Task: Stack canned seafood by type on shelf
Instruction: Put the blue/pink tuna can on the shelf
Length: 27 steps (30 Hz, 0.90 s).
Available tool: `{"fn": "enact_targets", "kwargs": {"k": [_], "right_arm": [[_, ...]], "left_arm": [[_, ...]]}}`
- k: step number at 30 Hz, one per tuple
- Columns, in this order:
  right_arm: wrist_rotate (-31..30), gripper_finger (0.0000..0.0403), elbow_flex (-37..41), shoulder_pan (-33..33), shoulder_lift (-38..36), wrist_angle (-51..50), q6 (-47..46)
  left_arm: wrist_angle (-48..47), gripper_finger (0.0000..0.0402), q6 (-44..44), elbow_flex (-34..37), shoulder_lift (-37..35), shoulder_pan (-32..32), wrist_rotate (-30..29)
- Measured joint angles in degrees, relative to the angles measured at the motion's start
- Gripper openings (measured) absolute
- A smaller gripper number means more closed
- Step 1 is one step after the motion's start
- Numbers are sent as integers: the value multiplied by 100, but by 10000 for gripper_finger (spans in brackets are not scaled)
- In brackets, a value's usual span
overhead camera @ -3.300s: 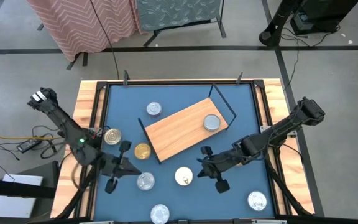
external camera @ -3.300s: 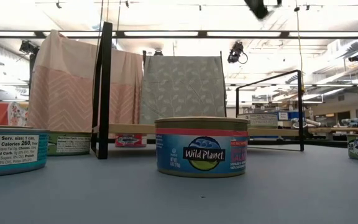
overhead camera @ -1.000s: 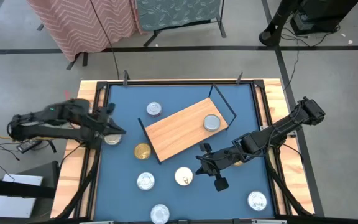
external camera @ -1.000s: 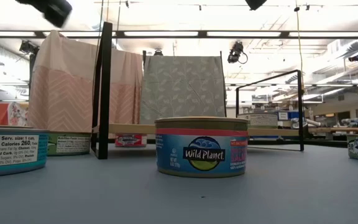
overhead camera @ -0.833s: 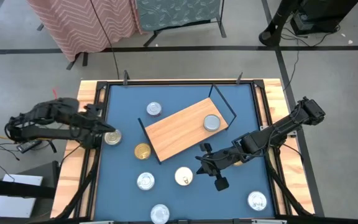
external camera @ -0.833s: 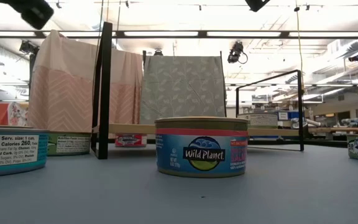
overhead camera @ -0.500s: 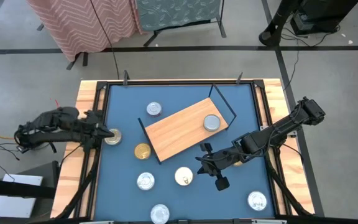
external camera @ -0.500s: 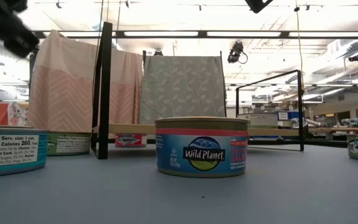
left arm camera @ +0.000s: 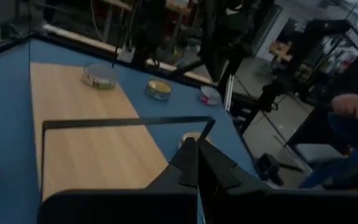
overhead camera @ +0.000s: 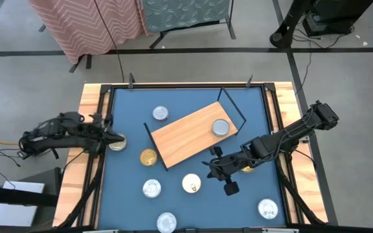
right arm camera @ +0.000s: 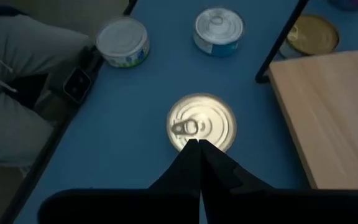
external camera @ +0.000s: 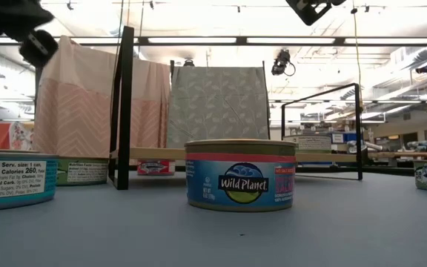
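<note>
We see right gripper fingers clenched empty, hovering over pull-tab can near shelf. Left gripper pinched empty above can at table's left edge. One silver can sits on shelf.

One silver-lidded tin sits on the angled wooden shelf; other tins lie scattered around it.

The blue table carried a shelf just beyond the right claw, one tin lying on its board, and other tins lay scattered near that claw.
</note>
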<state>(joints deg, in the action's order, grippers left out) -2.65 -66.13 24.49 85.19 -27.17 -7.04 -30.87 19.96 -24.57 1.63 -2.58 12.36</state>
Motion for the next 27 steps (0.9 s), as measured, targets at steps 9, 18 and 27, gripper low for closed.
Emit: {"fn": "enact_targets", "kwargs": {"k": [9,18,27], "right_arm": [[995,7,594,-25,2,896,25],[1880,7,1283,-174,9,2655,-93],[1033,7,1366,-295,7,2778,9]], "left_arm": [[1926,2,-171,1439,4,8,598],[2253,2,-159,1693,2,10,961],[1927,2,119,1757,2,13,1182]]}}
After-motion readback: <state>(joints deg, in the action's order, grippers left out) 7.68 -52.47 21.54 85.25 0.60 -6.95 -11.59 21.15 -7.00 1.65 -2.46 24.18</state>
